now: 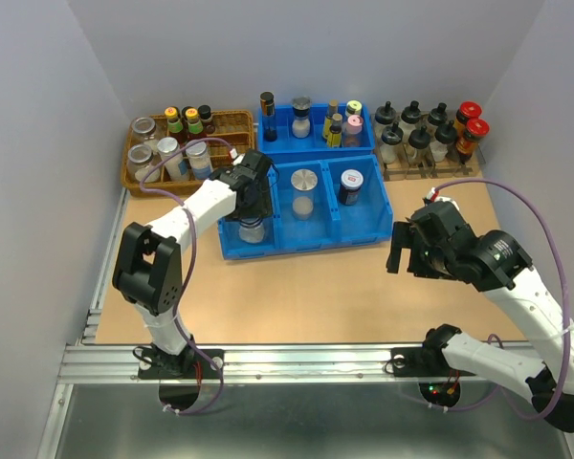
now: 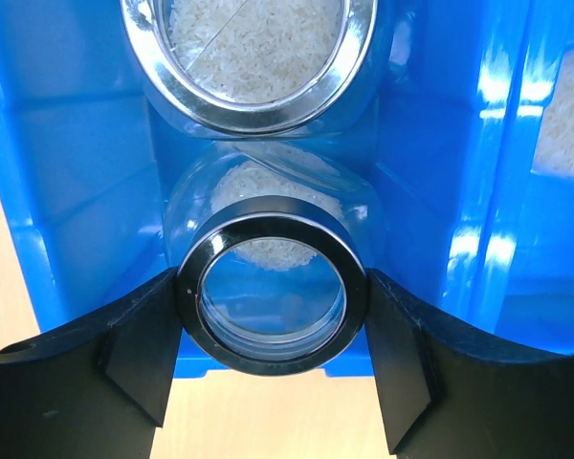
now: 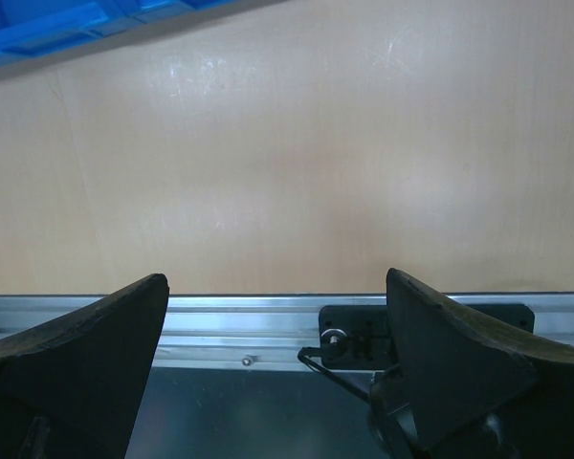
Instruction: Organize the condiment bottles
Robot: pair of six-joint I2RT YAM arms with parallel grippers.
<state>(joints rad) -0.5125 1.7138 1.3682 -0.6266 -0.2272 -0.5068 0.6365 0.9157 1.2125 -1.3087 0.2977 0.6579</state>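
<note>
- I am pinching a clear jar (image 2: 268,253) by its rim with my left pincer (image 2: 273,316) — the two fingers (image 2: 134,354) are pressing in on either side of it, low in the centre of the wrist frame.
- That jar is sitting inside the left compartment of the blue tray (image 1: 316,239). A second clear jar (image 2: 249,57) of white grains is standing just beyond it, at the top of the frame.
- In the overhead frame a silver-lidded jar (image 1: 304,182) is occupying the middle compartment, and a dark jar (image 1: 351,186) the right one.
- My right pincer (image 1: 405,251) is hanging spread wide and gripping nothing, over the bare table (image 1: 297,296) right of centre.
- I am judging the sorting nearly finished: all four jars are lying within the tray, and letting go of this one — then pulling clear — is what is remaining.
- I am not able to tell whether the gripped jar is resting on the tray floor. My own wrist is covering that compartment from above, and the wrist frame's top edge is cutting off the second jar.
</note>
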